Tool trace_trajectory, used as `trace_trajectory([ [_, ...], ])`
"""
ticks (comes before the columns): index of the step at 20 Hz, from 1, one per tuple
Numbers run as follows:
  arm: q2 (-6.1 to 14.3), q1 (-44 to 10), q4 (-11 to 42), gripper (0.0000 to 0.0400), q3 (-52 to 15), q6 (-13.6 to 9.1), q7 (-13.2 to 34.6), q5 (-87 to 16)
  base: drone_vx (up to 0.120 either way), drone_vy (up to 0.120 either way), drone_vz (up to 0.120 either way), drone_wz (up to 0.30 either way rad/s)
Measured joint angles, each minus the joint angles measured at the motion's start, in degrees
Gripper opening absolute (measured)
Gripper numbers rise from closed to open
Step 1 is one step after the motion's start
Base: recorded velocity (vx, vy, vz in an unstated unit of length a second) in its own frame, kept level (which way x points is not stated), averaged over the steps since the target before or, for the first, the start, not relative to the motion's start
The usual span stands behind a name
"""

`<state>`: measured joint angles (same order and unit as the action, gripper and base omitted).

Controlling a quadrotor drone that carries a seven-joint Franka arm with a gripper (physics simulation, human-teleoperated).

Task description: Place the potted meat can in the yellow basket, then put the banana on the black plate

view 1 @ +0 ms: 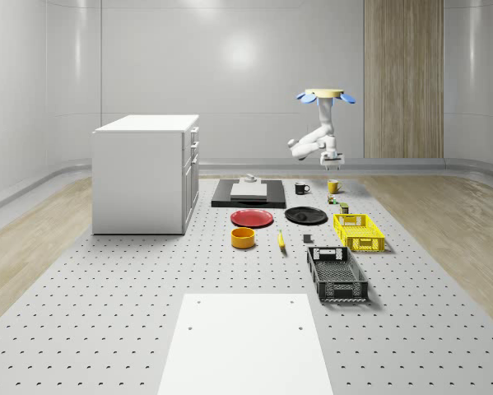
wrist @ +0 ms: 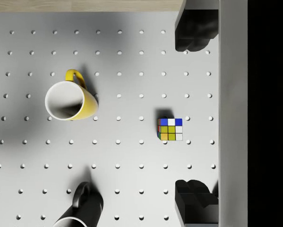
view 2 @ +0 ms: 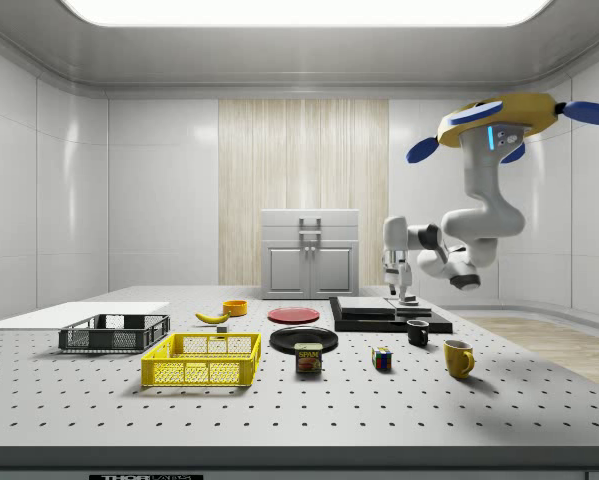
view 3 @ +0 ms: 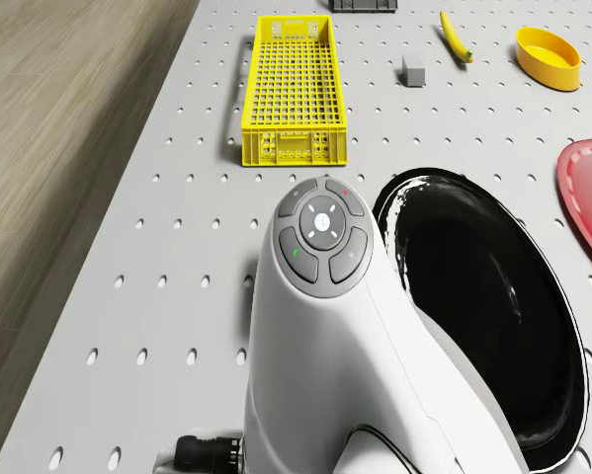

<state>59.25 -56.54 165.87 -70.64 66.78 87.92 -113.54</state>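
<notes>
**Approach to the first pickup: gripper high over the mugs, can not yet reached**

Shows the yellow-bodied, blue-rotored quadrotor drone (view 2: 499, 120) hovering above the far end of the perforated grey surface (view 1: 106, 288), beside the black slab. Hangs the white arm down and forward, with the gripper (view 2: 403, 290) well clear of the surface.

Looks, in the wrist view, straight down on a yellow mug (wrist: 68, 100), a multicoloured puzzle cube (wrist: 170, 129) and a black mug (wrist: 82, 210). Presents the fingers (wrist: 193, 30) spread wide, with nothing pinched between them.

Places the small blue-labelled potted meat can (view 2: 308, 358) upright on the surface, just beside the yellow mesh basket (view 2: 203, 360) and apart from it. Sets the can to the side view's left of the gripper, beyond the cube, toward the basket. Reads in the whole-scene view as nearer the camera than the gripper.

Locates the yellow banana (view 1: 281, 239) flat on the surface near the glossy black plate (view 1: 305, 216), not on it, with its long axis running toward the whole-scene camera.

Calls, by judgement, for a shift past the cube toward the basket and then a long descent. Offers the can's broad labelled face to the side view, so probably suits a pinch across the narrower sides. Risks brushing the cube on the way.
</notes>
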Motion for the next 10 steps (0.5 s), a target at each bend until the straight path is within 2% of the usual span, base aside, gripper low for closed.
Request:
trace_trajectory([
  [2,0.77,-1.03,0.04,0.04,-0.55,0.02,0.73,-0.09,0.12,0.0,-0.12,0.0],
  [4,1.5,-1.83,0.06,0.04,-1.01,0.19,1.31,-0.03,0.12,0.02,-0.02,0.0],
  [7,2.54,-2.72,0.03,0.04,-1.56,0.67,2.0,0.23,0.12,0.12,0.0,0.0],
  [8,2.87,-2.96,0.02,0.04,-1.72,0.86,2.19,0.34,0.12,0.0,0.0,0.0],
  [10,3.52,-3.37,-0.01,0.04,-2.02,1.29,2.54,0.6,0.12,0.0,-0.1,0.0],
])
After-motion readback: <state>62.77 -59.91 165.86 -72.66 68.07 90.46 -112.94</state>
